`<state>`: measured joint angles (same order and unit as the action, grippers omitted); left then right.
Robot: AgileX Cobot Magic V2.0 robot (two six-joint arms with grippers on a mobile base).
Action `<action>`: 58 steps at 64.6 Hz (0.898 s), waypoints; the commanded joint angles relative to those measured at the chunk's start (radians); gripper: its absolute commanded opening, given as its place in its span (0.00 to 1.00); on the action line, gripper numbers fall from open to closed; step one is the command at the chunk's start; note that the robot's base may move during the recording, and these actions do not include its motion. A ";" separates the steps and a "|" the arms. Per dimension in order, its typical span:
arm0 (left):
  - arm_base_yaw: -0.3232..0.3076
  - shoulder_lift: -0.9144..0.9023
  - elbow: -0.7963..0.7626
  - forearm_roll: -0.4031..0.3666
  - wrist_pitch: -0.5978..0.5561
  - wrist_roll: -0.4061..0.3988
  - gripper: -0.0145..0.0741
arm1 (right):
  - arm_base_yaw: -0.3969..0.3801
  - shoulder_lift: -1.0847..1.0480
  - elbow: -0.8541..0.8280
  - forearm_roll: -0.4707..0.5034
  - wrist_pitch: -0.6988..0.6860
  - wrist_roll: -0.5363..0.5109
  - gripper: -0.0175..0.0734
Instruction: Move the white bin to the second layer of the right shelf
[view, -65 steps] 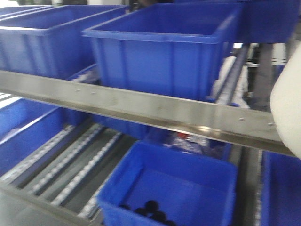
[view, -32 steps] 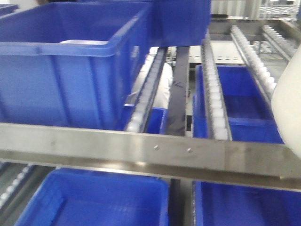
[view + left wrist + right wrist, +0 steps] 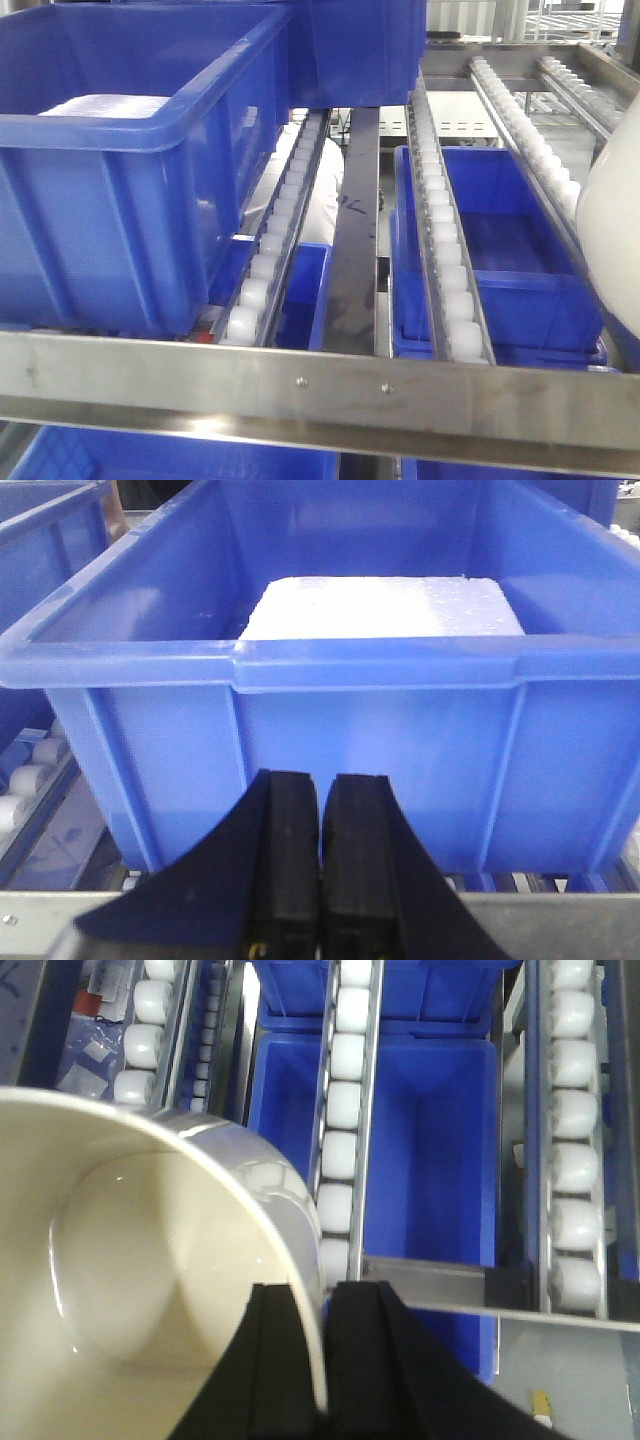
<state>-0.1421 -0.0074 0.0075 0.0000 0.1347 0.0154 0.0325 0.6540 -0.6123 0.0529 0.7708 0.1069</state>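
Note:
The white bin is a glossy cream tub filling the left of the right wrist view. My right gripper is shut on its rim, one finger inside the wall and one outside. The bin hangs above the rack's roller lanes. In the front view only its curved side shows, at the right edge, over the right shelf second layer's rollers and above the steel front rail. My left gripper is shut on nothing, close in front of a blue crate.
The blue crate on the left of this level holds a white foam block. Another blue crate sits one level below, between the roller lanes. A dark steel divider runs down the middle.
The front view has swung right along the rack and the steel front rail has sunk towards the frame's bottom. The white bin stays at the right edge.

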 commanded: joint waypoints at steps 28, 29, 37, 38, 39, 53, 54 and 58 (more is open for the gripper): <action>-0.004 -0.015 0.037 0.000 -0.085 -0.003 0.26 | -0.005 0.002 -0.031 0.007 -0.078 -0.004 0.24; -0.004 -0.015 0.037 0.000 -0.085 -0.003 0.26 | -0.005 0.002 -0.031 0.007 -0.078 -0.004 0.24; -0.004 -0.015 0.037 0.000 -0.085 -0.003 0.26 | -0.005 0.002 -0.031 0.007 -0.078 -0.004 0.24; -0.004 -0.015 0.037 0.000 -0.085 -0.003 0.26 | -0.005 0.002 -0.031 0.007 -0.078 -0.004 0.24; -0.004 -0.015 0.037 0.000 -0.085 -0.003 0.26 | -0.005 0.002 -0.031 0.007 -0.078 -0.004 0.24; -0.004 -0.015 0.037 0.000 -0.085 -0.003 0.26 | -0.005 0.002 -0.031 0.007 -0.107 -0.003 0.24; -0.004 -0.015 0.037 0.000 -0.085 -0.003 0.26 | -0.005 0.002 -0.031 0.007 -0.110 -0.003 0.24; -0.004 -0.015 0.037 0.000 -0.085 -0.003 0.26 | -0.005 0.002 -0.031 0.007 -0.115 -0.003 0.24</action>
<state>-0.1421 -0.0074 0.0075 0.0000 0.1347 0.0154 0.0325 0.6540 -0.6123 0.0529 0.7509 0.1069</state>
